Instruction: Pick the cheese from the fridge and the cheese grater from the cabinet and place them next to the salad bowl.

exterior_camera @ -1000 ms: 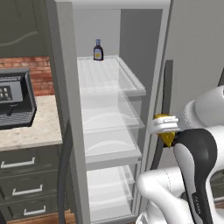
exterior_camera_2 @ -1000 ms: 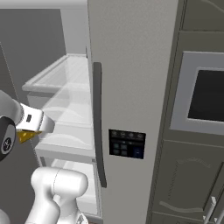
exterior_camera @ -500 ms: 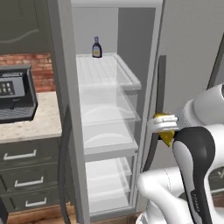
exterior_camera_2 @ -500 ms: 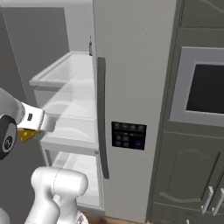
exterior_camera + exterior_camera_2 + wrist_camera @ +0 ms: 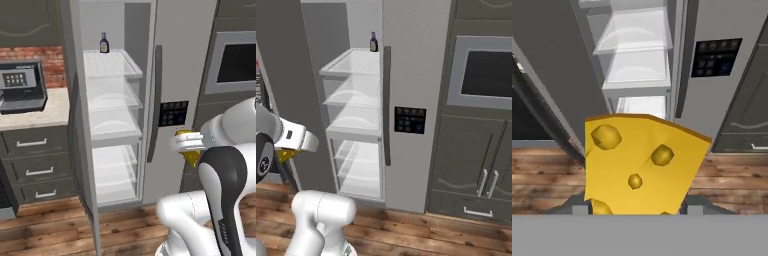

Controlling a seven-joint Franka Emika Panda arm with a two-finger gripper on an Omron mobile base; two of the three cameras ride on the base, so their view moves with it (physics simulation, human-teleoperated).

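While clamping the cheese [image 5: 637, 165], the end effector [image 5: 189, 150] faces the fridge [image 5: 185, 60].

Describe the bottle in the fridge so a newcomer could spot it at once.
Find the tall light-grey fridge with its door open and clear glass shelves inside. On the top shelf, at the back, stands a small dark bottle with a pale label. Nothing else stands on the shelves, so it is unmistakable.

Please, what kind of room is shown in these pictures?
Most likely a home kitchen, rendered in simulation. An open fridge with glass shelves stands beside a counter with drawers, and a built-in oven sits among dark cabinets. The gripper holds cheese.
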